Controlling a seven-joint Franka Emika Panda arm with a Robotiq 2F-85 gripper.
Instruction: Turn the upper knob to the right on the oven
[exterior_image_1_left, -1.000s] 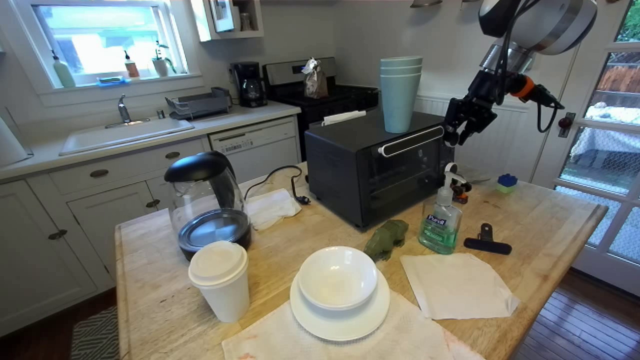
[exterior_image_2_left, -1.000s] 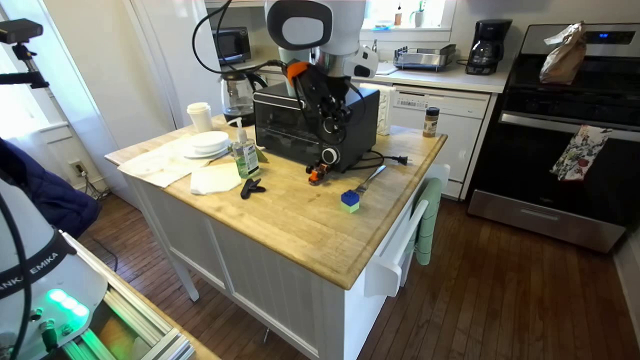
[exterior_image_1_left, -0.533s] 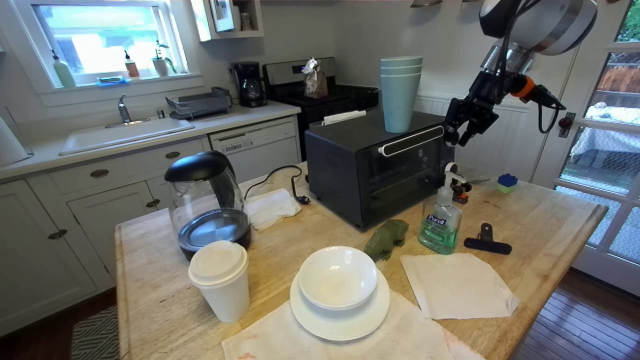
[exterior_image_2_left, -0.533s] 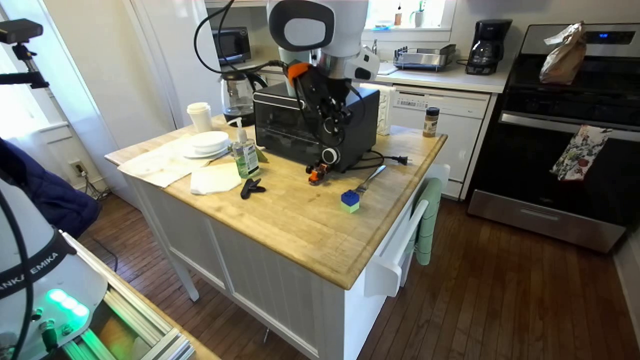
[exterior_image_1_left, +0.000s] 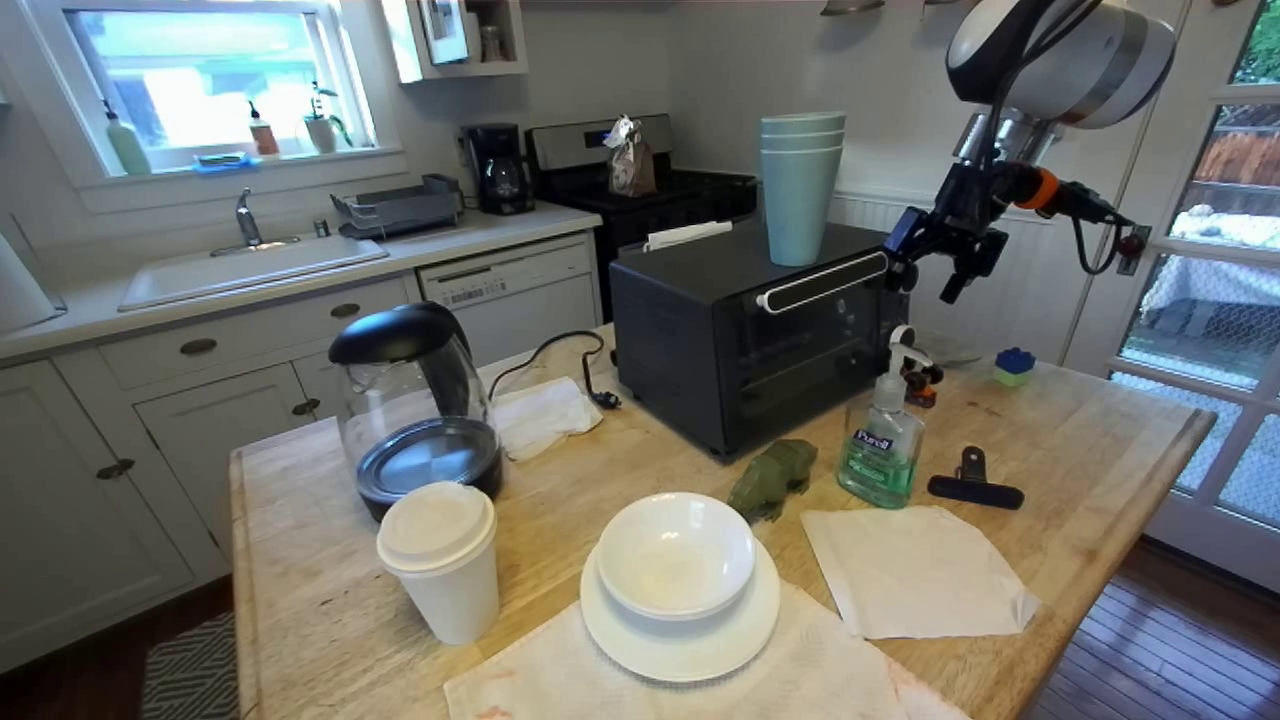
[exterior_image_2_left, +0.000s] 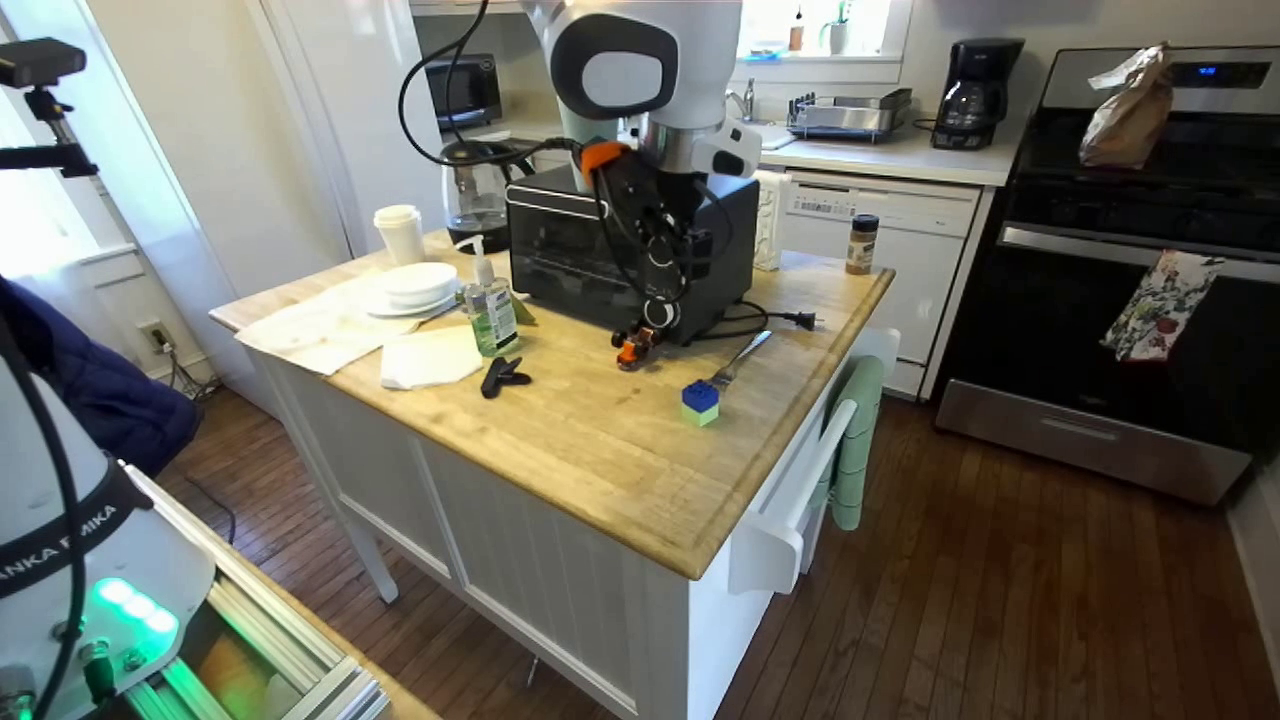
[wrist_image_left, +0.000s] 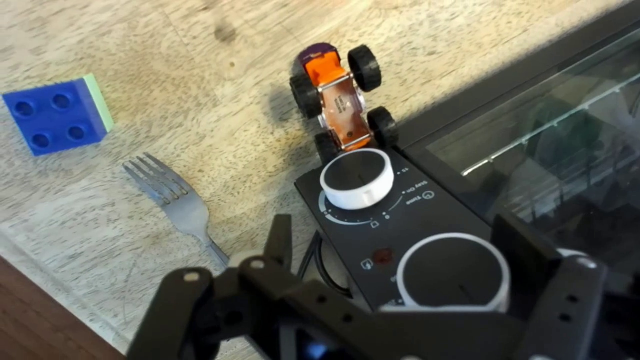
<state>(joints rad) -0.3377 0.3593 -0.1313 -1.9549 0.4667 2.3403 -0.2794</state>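
The black toaster oven (exterior_image_1_left: 700, 350) stands on the wooden table. Its control panel fills the middle of the wrist view, where the upper knob (wrist_image_left: 450, 270), a black disc with a white rim, lies between the spread fingers of my gripper (wrist_image_left: 392, 220). One finger (wrist_image_left: 280, 240) is well clear of it, off the panel's edge; the opposite finger (wrist_image_left: 525, 242) is close beside the knob, and whether they touch I cannot tell. The gripper's body covers the knob's near edge. Further along the panel is the lower knob (wrist_image_left: 357, 180), marked for time.
An orange toy truck (wrist_image_left: 342, 100) sits right by the lower knob. A fork (wrist_image_left: 180, 205) and a blue and green block (wrist_image_left: 55, 115) lie nearby. Teal cups (exterior_image_1_left: 802, 190) are stacked on the oven, by its door handle (exterior_image_1_left: 825, 283). A sanitizer bottle (exterior_image_1_left: 880, 450) stands in front.
My gripper's fingers have spread apart from about half open. The arm has come down slightly at the oven's front. The oven and the table objects have stayed put.
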